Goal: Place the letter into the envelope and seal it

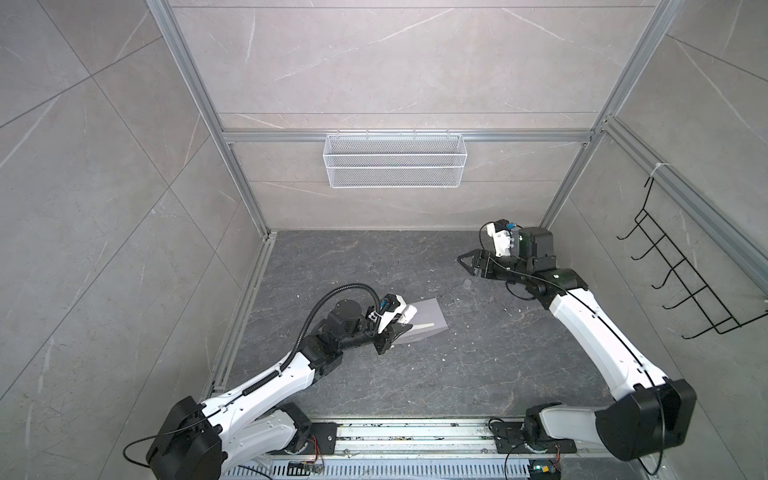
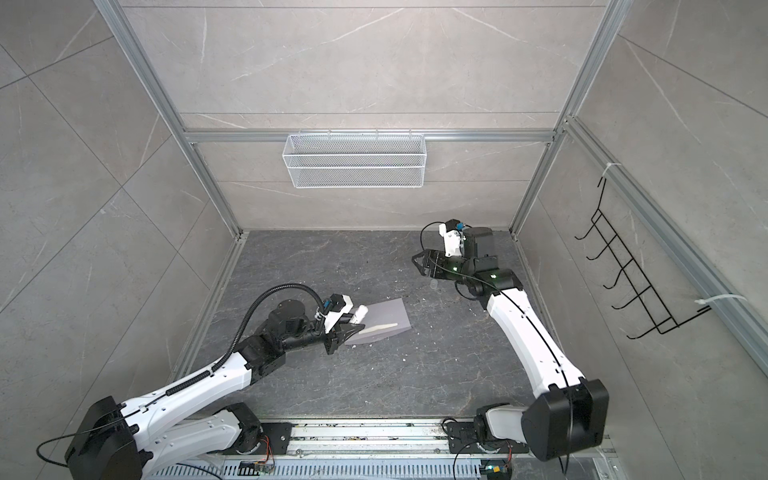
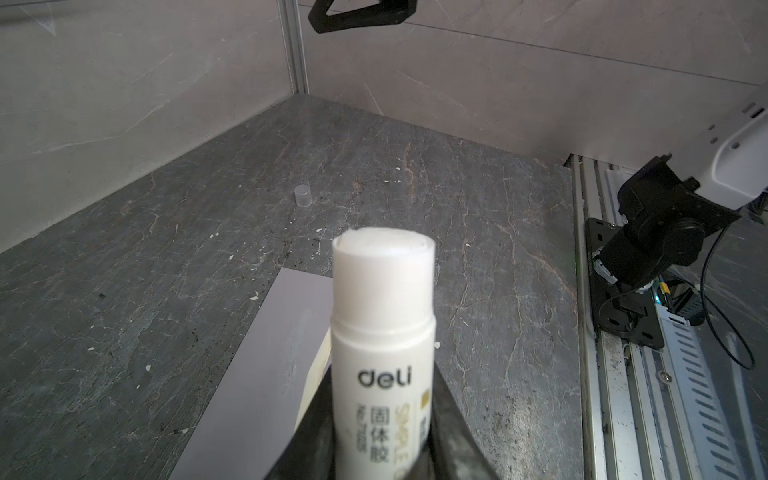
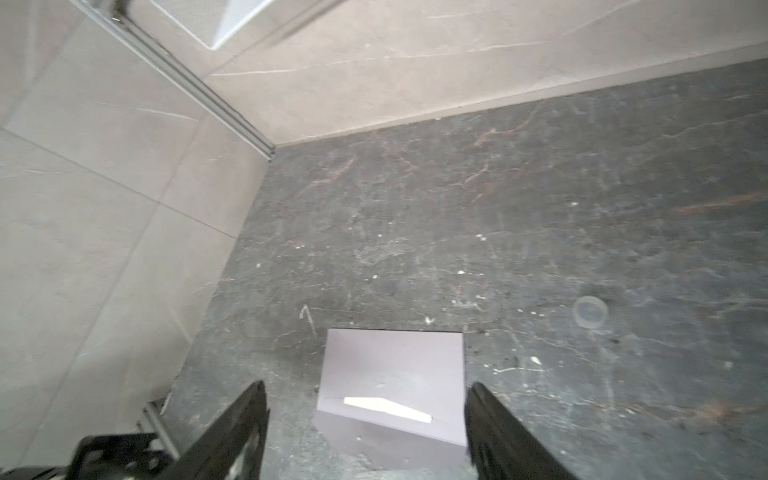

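Two arms, unequal distance to the work. Left tool [image 1: 397,333] is clamped on an uncapped glue stick [image 3: 382,316], poised just over the near end of the envelope [image 1: 426,316]. That lies flat on the tabletop [image 1: 415,382], its long axis roughly in line with the left forearm. A cream strip [image 4: 386,407] shows along the envelope's mouth, likely the letter's edge; the letter is otherwise unseen, presumably inside. Right tool [image 1: 466,264] hangs with jaws spread and empty, well apart toward the back corner, near the clear cap [image 1: 467,285]. Judgement: gluing falls to the left arm, stick tip up, away from the flap line.
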Controlling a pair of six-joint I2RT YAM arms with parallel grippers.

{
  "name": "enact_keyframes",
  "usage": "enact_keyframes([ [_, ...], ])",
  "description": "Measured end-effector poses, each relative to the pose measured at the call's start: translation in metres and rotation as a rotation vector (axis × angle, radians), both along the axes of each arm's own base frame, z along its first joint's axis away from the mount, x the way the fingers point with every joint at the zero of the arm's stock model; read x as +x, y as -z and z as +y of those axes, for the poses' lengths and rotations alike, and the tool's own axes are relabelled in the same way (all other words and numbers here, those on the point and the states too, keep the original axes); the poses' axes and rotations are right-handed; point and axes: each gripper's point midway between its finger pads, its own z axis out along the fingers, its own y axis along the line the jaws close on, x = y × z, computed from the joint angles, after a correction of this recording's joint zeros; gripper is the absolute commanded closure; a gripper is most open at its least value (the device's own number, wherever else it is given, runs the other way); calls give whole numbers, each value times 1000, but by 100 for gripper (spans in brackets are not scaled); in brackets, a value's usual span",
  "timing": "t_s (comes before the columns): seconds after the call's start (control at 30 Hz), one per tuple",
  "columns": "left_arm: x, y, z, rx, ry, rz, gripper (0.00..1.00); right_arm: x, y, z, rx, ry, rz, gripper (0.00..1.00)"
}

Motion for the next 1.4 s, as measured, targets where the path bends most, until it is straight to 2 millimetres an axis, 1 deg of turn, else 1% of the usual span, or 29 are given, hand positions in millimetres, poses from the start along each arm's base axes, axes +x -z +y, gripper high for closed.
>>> enact_keyframes([
  [0.13,4,-5,0,-26,-27,10,100,-34,-20,26,62,-90,-51,20],
  [0.23,6,-10,0,-51,-40,16,100,-57,-29,47,81,-160,-80,19],
  [0.3,7,-13,-1,-66,-45,24,100,-71,-31,63,89,-213,-95,18],
  [0.43,7,-16,-2,-90,-52,40,100,-89,-28,86,92,-288,-103,17],
  [0.6,8,-21,-2,-115,-59,54,100,-102,-20,102,90,-329,-100,17],
  [0.83,9,-26,-3,-142,-64,63,100,-114,-24,120,96,-377,-125,17],
  [0.97,9,-26,-3,-148,-67,74,100,-117,-16,130,82,-395,-111,18],
  [1.13,9,-27,-4,-155,-68,83,100,-117,-5,142,65,-410,-93,24],
  [1.3,10,-26,-4,-159,-70,92,100,-117,5,150,48,-420,-78,33],
  [1.4,10,-28,-5,-169,-72,95,100,-118,7,154,44,-425,-78,39],
])
